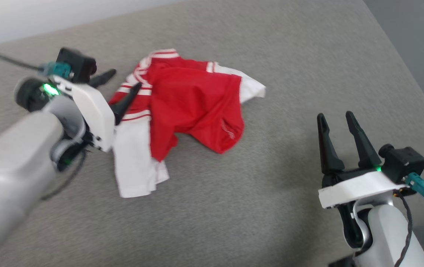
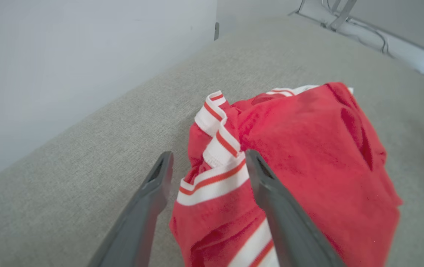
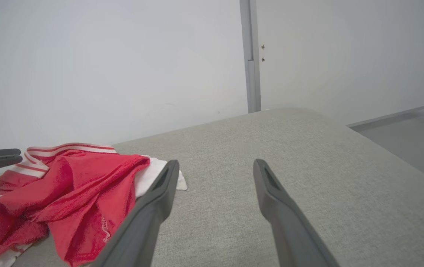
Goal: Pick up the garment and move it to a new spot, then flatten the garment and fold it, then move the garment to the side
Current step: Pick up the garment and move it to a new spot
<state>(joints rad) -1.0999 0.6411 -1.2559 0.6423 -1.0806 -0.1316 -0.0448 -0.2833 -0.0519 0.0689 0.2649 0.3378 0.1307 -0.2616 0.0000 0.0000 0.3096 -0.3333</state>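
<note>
The garment (image 1: 193, 100) lies crumpled on the grey cloth surface, red body uppermost, with one white sleeve (image 1: 136, 163) trailing toward me and another (image 1: 251, 87) at its far right. My left gripper (image 1: 126, 79) is open at the garment's left side. In the left wrist view, the left gripper (image 2: 208, 155) has its fingers on either side of the striped trim (image 2: 215, 178), with the red cloth (image 2: 308, 148) beyond. My right gripper (image 1: 335, 115) stands open, well to the right of the garment, nothing between its fingers. The right wrist view shows that right gripper (image 3: 215, 163) over bare surface, the garment (image 3: 67, 185) to its left.
The grey fabric surface (image 1: 234, 215) is broad, with bare room in front and to the right of the garment. Its right edge drops to grey floor (image 1: 419, 44). A white wall (image 3: 123, 74) with a grey post (image 3: 251, 55) runs behind. Cables and a metal frame (image 2: 364, 29) lie beyond the right side.
</note>
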